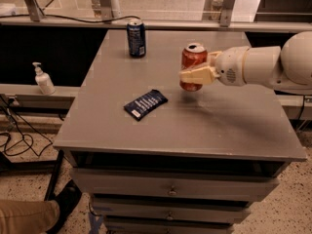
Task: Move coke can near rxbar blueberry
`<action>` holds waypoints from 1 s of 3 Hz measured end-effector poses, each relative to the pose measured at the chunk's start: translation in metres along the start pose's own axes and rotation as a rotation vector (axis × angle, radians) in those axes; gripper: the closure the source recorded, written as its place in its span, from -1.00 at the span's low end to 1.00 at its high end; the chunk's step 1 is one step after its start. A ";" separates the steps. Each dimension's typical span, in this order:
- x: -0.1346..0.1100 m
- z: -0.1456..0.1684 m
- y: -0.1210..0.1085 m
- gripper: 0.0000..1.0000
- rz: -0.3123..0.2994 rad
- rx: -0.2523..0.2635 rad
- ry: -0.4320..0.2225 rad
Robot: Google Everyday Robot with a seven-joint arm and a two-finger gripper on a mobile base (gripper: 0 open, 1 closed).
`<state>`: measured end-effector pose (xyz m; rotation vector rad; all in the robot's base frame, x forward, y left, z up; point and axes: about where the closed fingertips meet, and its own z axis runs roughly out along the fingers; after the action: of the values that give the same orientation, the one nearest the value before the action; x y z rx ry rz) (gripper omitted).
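Table front: the grey table (234, 130) is seen over its drawer fronts (170, 189); its near half is bare apart from the bar, so room is left for a set-down
Rxbar blueberry: the rxbar blueberry (145, 104) lies flat on the table, turned at an angle, left of centre in view and nearer the camera than the can
Coke can: the coke can (192, 57) is held upright beyond and to the right of the bar, apart from it; it is judged to be just clear of the table, from the shadow cast under it
Gripper: the gripper (199, 68) is reached in from the right of the view at the can's mid-height, with the white arm (263, 65) stretched out behind it
Jaws: they are closed on the coke can across its body, one pale finger (195, 76) being seen over the near side and the other mostly hidden behind the can
Step in hand: the can is judged to be in mid-carry toward the bar
Carry: the can is best kept upright and low, and brought toward the camera and leftward in view
Set-down: a spot just beside the bar's right-hand end is to be aimed for, without the wrapper being touched or pushed
Release: the jaws should be opened only once the base is flat on the table, and drawn back to the right so the can is not tipped
Far side: the dark blue can (136, 38) stands near the back edge, well apart from the path, and need not be disturbed
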<state>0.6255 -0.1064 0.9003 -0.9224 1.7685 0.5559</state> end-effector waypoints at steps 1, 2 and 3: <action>-0.005 0.012 0.035 1.00 0.003 -0.094 -0.052; 0.002 0.027 0.060 1.00 0.000 -0.165 -0.068; 0.022 0.035 0.067 1.00 -0.002 -0.187 -0.051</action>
<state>0.5883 -0.0474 0.8636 -1.0292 1.6905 0.7466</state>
